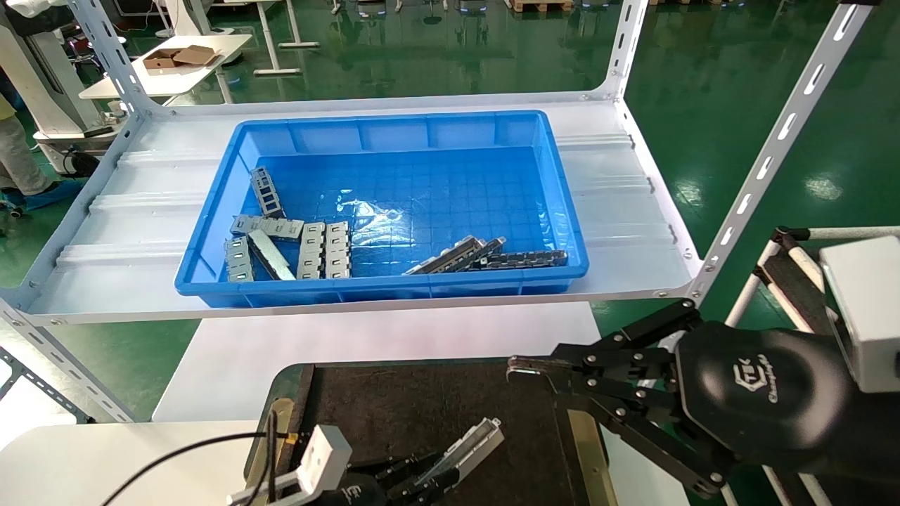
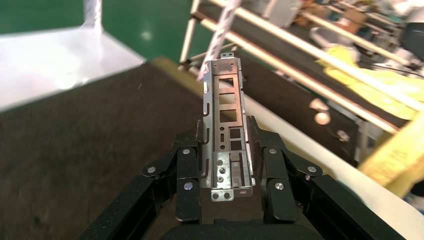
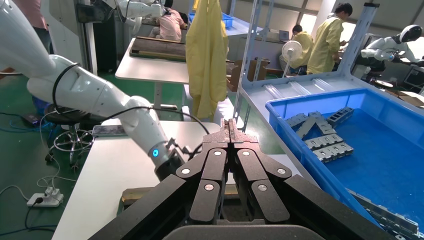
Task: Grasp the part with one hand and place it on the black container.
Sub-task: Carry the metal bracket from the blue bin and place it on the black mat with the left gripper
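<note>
Now my left gripper is low over the black tray, and its fingers squeeze the metal bar from both sides. The bar sticks out past my fingertips, tilted up, above the dark felt of the tray. I cannot tell if it touches the felt. My right gripper hangs at the tray's far right corner with its fingers pressed together, holding nothing. Behind the tray, up on the shelf, sits the blue bin with more grey metal pieces in it.
</note>
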Motion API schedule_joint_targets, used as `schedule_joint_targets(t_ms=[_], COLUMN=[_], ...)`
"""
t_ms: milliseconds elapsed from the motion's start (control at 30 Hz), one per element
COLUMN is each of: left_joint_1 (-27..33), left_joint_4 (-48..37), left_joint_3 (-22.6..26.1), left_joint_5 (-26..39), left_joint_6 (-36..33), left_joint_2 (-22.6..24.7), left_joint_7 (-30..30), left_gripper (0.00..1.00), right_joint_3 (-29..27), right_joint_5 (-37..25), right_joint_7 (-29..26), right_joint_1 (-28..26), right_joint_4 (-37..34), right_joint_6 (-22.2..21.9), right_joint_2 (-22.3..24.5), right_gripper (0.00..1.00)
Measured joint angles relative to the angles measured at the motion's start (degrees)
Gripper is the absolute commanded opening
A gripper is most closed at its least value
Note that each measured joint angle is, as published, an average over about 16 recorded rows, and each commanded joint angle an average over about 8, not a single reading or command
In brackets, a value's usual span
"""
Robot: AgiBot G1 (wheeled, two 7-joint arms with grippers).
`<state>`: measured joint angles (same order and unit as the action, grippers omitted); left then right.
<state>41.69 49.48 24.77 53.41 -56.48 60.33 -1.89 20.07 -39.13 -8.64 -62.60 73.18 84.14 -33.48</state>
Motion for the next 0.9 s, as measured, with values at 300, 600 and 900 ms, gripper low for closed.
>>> schedule_joint_targets(t_ms=[300, 600, 900], left_joint_1=[-3.84, -3.99, -2.66], left_joint_4=[2.29, 0.46, -1.67], left_joint_3=[0.69, 0.76, 2.35], left_joint_5=[1.76, 1.93, -0.11], left_joint_6=[15.53, 27.15, 35.49], left_joint_2=[6.08, 12.96, 16.90], left_joint_7=[4.85, 7.90, 9.14], left_gripper=[0.00, 0.00, 0.00], right_joint_3=[0.01, 0.02, 0.03], right_joint_5=[0.01, 0.01, 0.02], right_joint_7=[0.00, 0.01, 0.01], right_joint_1=[0.00, 0.00, -0.01], right_joint_4=[0.00, 0.00, 0.00], right_joint_6=[0.00, -0.01, -0.01], right_joint_2=[0.00, 0.01, 0.01], right_gripper=[0.00, 0.00, 0.00])
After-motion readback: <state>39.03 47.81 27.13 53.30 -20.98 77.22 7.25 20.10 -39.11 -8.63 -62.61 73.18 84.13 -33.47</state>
